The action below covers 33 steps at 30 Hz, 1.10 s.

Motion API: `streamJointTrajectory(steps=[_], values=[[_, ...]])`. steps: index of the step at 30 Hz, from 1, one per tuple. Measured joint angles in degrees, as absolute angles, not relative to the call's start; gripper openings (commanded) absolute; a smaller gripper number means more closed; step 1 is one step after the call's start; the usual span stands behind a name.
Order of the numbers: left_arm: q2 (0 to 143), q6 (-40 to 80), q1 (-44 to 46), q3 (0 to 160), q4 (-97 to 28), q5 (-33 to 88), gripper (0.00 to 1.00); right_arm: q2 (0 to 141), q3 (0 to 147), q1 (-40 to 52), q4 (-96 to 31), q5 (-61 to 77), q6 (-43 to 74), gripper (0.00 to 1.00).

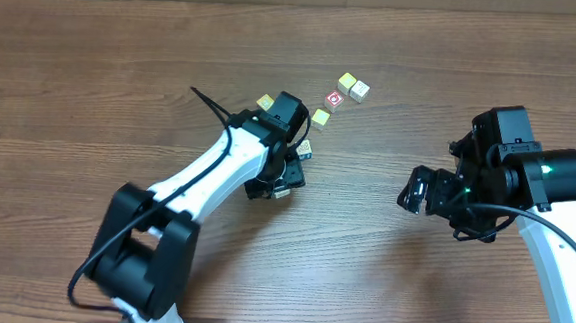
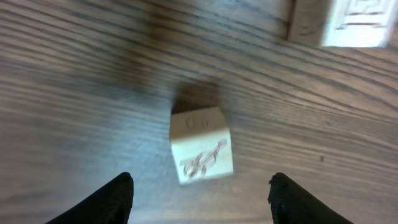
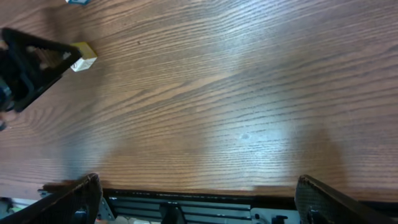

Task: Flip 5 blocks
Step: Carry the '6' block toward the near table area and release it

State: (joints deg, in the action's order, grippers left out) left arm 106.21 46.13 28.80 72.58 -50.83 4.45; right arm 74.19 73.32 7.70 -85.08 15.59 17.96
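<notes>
A pale wooden block (image 2: 200, 144) with a reddish drawing on its near face lies on the table, tilted, between my left gripper's (image 2: 201, 186) fingers. The fingers stand wide apart and do not touch it. From overhead the left gripper (image 1: 277, 179) hangs over that block left of the table's middle. Several other blocks lie behind it: a pair (image 1: 353, 85), a red-faced one (image 1: 335, 99), a yellow-green one (image 1: 321, 115) and one (image 1: 266, 102) beside the left arm. My right gripper (image 1: 417, 189) is open and empty, well to the right of them all.
Another pale block (image 2: 348, 22) sits at the top right of the left wrist view. In the right wrist view the right gripper (image 3: 198, 180) hovers over the bare table, with a yellow-topped block (image 3: 84, 56) far off beside the left arm.
</notes>
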Motion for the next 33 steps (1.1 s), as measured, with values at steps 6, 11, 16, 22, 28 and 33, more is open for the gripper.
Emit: streamJointTrajectory(steps=[6, 11, 16, 22, 28, 33], values=[[110.96, 46.37, 28.80, 72.58, -48.23, 6.22, 0.55, 74.19, 73.32, 7.70, -85.89, 15.55, 17.96, 1.00], [111.46, 46.50, 28.80, 72.58, -47.33, 6.70, 0.29, 74.19, 73.32, 7.70, -86.08, 15.55, 17.96, 1.00], [111.46, 46.72, 28.80, 72.60, -47.44, 6.87, 0.24, 74.19, 73.32, 7.70, -86.17, 15.55, 17.96, 1.00], [111.46, 46.72, 28.80, 72.60, -47.53, 6.87, 0.31, 74.19, 73.32, 7.70, -86.28, 15.53, 17.96, 1.00], [111.46, 46.72, 28.80, 72.60, -48.40, 6.85, 0.31, 74.19, 73.32, 7.70, -86.41, 15.49, 17.98, 1.00], [110.96, 46.50, 28.80, 72.60, -49.82, 6.85, 0.26, 74.19, 73.32, 7.70, -86.41, 15.46, 17.96, 1.00]])
